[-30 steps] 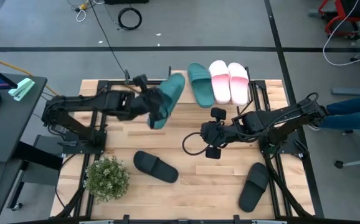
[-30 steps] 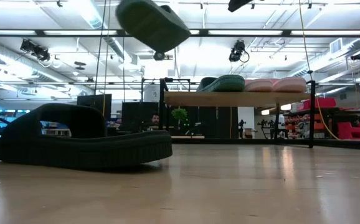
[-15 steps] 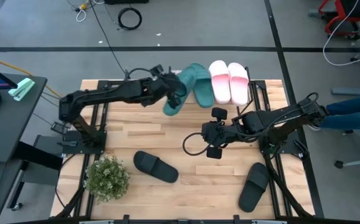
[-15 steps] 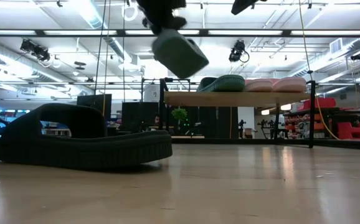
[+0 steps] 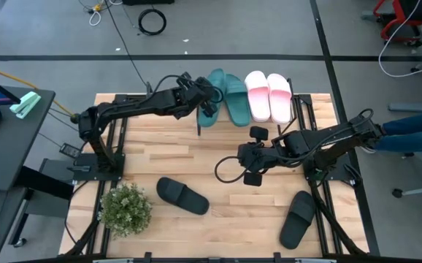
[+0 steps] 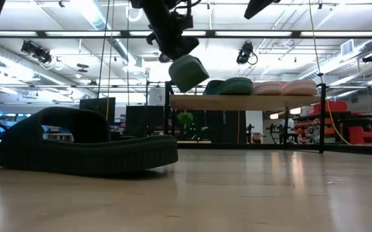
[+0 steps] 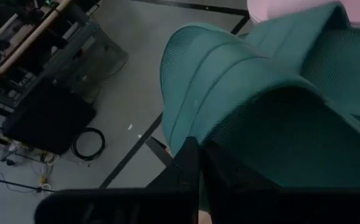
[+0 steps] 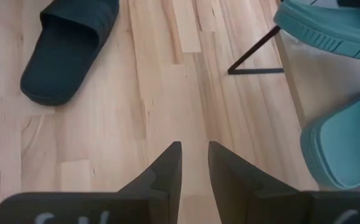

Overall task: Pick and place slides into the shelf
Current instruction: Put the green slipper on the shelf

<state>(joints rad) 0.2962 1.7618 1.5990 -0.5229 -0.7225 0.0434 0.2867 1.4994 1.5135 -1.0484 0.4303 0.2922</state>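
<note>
My left gripper is shut on a teal slide over the left end of the shelf. In the low view this slide hangs tilted just above the plank. The second teal slide and two pink slides lie side by side on the shelf top. Two black slides lie sole-down on the table. My right gripper waits over the table's middle, open by a narrow gap, touching nothing. My left gripper pinches the teal slide at its side edge next to the broad strap, coming from the table's left. My own fingers hide the exact spot. The slide is lifted clear, tilted, hanging below the gripper.
A small potted plant stands at the table's near left corner. The shelf's thin black leg stands between my right gripper and the shelf. Bare wood lies between the two black slides. A person's leg shows beyond the right edge.
My left gripper has carried the teal slide toward the far edge and rightward to the shelf, staying shut on it. The slide has come down from high over the table and turned lengthwise beside the other teal slide.
</note>
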